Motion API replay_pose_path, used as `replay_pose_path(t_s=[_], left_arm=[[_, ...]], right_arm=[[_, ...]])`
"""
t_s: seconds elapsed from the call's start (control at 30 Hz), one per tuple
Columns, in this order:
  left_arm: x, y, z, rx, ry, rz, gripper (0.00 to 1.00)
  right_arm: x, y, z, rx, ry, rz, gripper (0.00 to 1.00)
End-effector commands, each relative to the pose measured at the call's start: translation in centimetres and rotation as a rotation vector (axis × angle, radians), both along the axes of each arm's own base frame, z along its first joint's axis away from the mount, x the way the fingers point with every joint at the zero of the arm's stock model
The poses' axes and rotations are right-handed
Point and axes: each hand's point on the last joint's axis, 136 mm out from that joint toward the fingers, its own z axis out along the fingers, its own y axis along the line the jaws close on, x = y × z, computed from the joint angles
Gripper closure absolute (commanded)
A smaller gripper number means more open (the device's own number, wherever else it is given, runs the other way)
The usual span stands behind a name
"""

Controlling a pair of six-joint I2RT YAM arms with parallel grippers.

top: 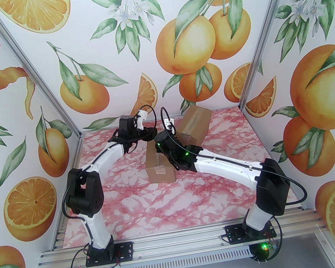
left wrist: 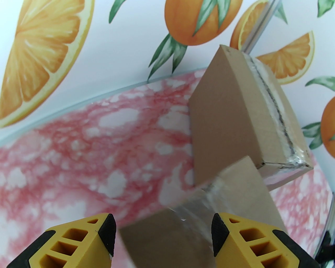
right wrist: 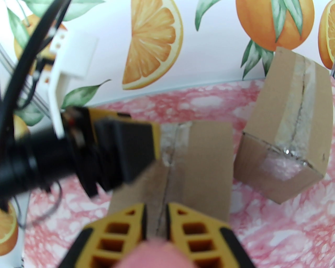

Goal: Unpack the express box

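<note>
Two brown cardboard boxes lie on the pink marbled table. The near box [top: 160, 169] [right wrist: 204, 162] has a clear-taped seam along its top. My left gripper [left wrist: 163, 230] [right wrist: 123, 154] stands open at that box's far end, a yellow finger on each side of the taped strip [left wrist: 193, 206]. My right gripper [right wrist: 156, 212] hovers over the same seam, fingers almost together, with a blurred pink thing [right wrist: 154, 252] wedged between their bases. The far box [top: 195, 120] [left wrist: 230, 117] [right wrist: 288, 125] lies askew; the pink table reflects in the shiny tape on its closed end.
The orange-print back wall [top: 154, 53] rises just behind the far box, and side walls close in the table [top: 172, 202]. Both wrists crowd together over the near box, cables looping above them. The marbled surface in front of the boxes is bare.
</note>
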Motion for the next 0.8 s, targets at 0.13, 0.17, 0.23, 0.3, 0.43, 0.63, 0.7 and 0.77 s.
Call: replay_pose_path(t_s=[0.13,0.17,0.23,0.3,0.43,0.63,0.7,0.77], left_arm=[[-1.1,-0.5,-3.1,0.017,0.221,-0.12,0.4],[-1.0,-0.6,-3.4,0.009,0.239,-0.121,0.4],[-0.8,-0.8,-3.8,-0.001,0.275,-0.131,0.42],[-0.7,-0.4,-4.3,-0.028,0.325,-0.1,0.43],[-0.3,1.2,-3.6,-0.116,0.379,-0.054,0.44],[-1.2,1.7,-2.5,-0.158,0.408,-0.076,0.4],[-1.4,1.8,-2.9,-0.161,0.427,-0.081,0.39],[-1.6,2.0,-3.3,-0.158,0.44,-0.08,0.39]], right_arm=[[0.0,0.1,0.5,-0.008,0.001,0.035,1.0],[0.1,0.0,0.4,-0.01,0.003,0.035,1.0],[0.2,0.0,0.3,-0.01,0.006,0.035,1.0],[0.4,0.0,0.4,-0.011,0.005,0.034,1.0],[0.5,0.1,0.5,-0.015,0.004,0.037,1.0],[0.7,0.3,0.4,-0.022,0.005,0.044,1.0],[0.8,0.4,0.3,-0.022,0.005,0.046,1.0],[0.8,0.4,0.3,-0.022,0.006,0.049,1.0]])
